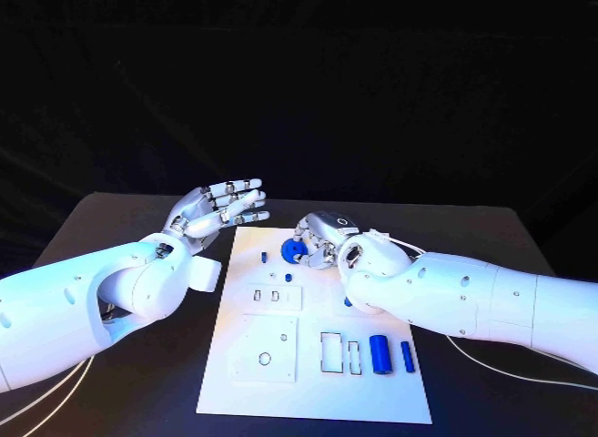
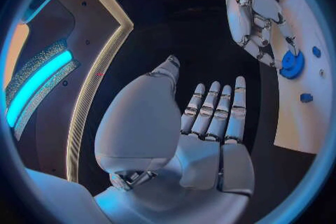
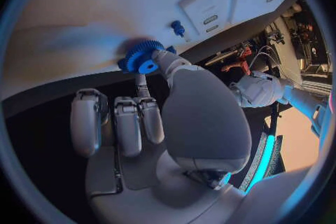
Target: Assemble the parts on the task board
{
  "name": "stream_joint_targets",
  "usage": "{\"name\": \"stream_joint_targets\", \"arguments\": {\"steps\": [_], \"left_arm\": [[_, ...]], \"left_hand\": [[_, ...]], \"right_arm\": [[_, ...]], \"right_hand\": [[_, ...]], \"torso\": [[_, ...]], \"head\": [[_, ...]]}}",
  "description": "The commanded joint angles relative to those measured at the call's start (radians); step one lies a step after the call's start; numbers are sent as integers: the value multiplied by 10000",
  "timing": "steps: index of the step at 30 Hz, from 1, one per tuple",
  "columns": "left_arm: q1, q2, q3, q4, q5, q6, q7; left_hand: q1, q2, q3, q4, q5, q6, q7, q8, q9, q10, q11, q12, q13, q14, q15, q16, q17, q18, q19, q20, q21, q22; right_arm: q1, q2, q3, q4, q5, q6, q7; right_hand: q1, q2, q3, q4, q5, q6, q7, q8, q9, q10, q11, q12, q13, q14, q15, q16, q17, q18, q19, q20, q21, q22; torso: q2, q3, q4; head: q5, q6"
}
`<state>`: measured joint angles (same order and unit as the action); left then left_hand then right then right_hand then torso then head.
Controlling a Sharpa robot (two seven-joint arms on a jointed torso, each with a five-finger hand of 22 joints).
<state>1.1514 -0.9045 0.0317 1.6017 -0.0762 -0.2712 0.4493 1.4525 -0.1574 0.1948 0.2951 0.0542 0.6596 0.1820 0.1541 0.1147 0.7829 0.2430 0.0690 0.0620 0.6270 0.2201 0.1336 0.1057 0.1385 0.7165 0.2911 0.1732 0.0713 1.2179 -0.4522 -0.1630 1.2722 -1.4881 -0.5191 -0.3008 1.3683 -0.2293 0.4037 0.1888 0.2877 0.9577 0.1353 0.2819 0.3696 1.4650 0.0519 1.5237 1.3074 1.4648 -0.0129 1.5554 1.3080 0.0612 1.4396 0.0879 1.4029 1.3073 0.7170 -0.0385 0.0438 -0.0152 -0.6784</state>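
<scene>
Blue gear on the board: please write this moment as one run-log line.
right hand: fingers on blue gear | left hand: open, raised beside task board | two blue cylinders lying on the board's near part

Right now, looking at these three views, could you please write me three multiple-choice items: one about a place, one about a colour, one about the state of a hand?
1. Where is the gear?
A. On the far part of the task board, at the right hand's fingers
B. On the near edge of the board
C. In the left hand

2. What colour is the gear?
A. Red
B. Blue
C. Green

3. How is the left hand?
A. Gripping a cylinder
B. Pressed flat on the board
C. Open, raised beside the board, holding nothing

Key: 1 A, the gear sits on the far part of the task board at the right hand; 2 B, it shows blue in the right wrist view; 3 C, the left hand has its fingers spread and holds nothing.
</scene>
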Motion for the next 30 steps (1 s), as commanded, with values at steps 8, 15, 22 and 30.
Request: {"name": "stream_joint_targets", "arguments": {"steps": [8,15,22,30], "left_arm": [[12,55,8,-11,26,197,43],[12,49,8,-12,26,201,27],[12,44,8,-11,26,205,16],[12,34,8,-16,26,198,11]], "left_hand": [[65,23,-75,-6,-25,-48,878,-32,-16,-11,26,-50,-7,-67,31,-68,-13,59,-95,-4,-51,-14],[61,29,-90,-6,-25,-70,889,-48,-22,-44,30,-61,-11,-87,34,-91,-20,55,-92,-5,-63,-20],[60,29,-92,-6,-25,-74,891,-51,-23,-40,30,-62,-10,-129,35,-103,-28,54,-92,-5,-64,-21],[57,26,-97,-5,-25,-73,894,-52,-23,-47,31,-63,-11,-166,37,-117,-36,53,-92,-4,-67,-22]], "right_arm": [[-64,306,-14,-321,-209,338,-85],[-76,388,-15,-506,-206,383,-101],[-76,411,-15,-590,-26,639,22],[-76,342,-16,-521,264,972,153]], "right_hand": [[-41,44,58,-6,-91,104,-51,-19,-2,583,-31,5,1969,954,-73,45,2092,-74,46,-14,-13,617],[-94,5,90,-5,-117,22,-19,-77,-23,534,-7,-43,1906,950,-56,40,2071,-64,17,-4,-53,579],[-583,-208,-147,204,-317,-605,214,-569,-198,350,209,-220,1684,946,131,39,2065,-44,-50,150,-161,503],[-1195,-53,-853,739,-108,-700,253,-782,-226,302,259,-262,1640,960,191,56,2142,-33,-56,229,-201,510]], "torso": [[-9,10,-14],[-11,6,-16],[-9,12,-23],[-10,17,-25]], "head": [[44,-10],[40,-18],[49,-17],[52,-11]]}}
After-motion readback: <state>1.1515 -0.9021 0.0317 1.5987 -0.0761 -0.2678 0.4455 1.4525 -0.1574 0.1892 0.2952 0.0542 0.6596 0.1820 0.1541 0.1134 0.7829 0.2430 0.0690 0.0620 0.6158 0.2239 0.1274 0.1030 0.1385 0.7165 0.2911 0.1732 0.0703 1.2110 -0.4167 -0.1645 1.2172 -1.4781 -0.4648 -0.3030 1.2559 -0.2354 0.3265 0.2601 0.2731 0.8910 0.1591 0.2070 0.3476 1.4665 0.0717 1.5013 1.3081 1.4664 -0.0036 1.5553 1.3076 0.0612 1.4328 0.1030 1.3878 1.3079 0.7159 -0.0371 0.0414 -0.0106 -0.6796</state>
